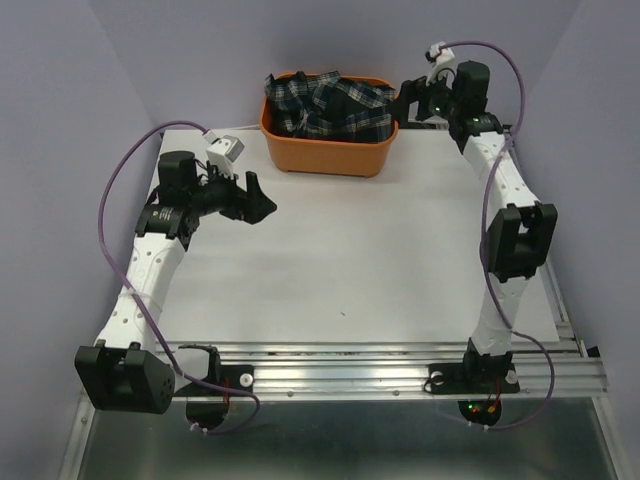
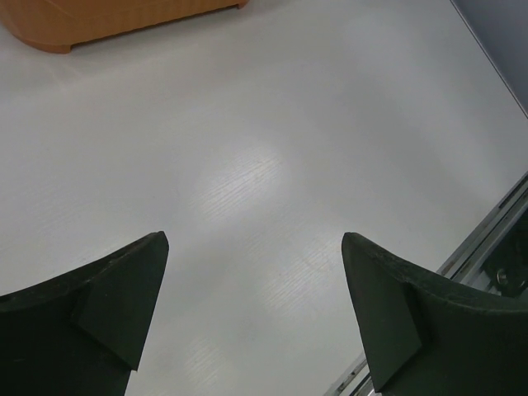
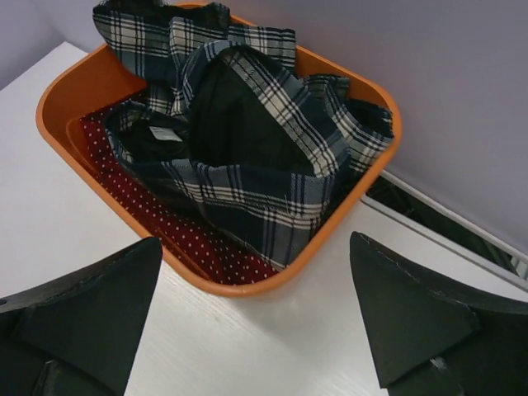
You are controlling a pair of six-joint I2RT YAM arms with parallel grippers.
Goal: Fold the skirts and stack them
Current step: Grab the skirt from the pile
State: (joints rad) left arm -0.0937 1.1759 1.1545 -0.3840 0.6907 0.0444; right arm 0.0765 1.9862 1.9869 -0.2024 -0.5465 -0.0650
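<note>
The tartan skirt point(image 1: 330, 108) point(image 3: 247, 140) lies crumpled in the orange tub point(image 1: 325, 155) point(image 3: 58, 103) at the back of the table, heaped above its rim. Under it, along the tub's near side, lies the red dotted skirt point(image 3: 157, 210). My right gripper point(image 1: 405, 102) point(image 3: 256, 239) hovers open just off the tub's right corner, over bare table, with nothing between its fingers. Out over the left part of the table, well clear of the tub point(image 2: 82, 21), my left gripper point(image 1: 263, 197) point(image 2: 254, 239) is open and empty too.
The white table point(image 1: 350, 260) ends at an aluminium rail point(image 1: 400, 365) in front of the arm bases. Purple walls close in at the back and sides. A gap with a dark rail point(image 3: 445, 223) runs behind the tub along the wall.
</note>
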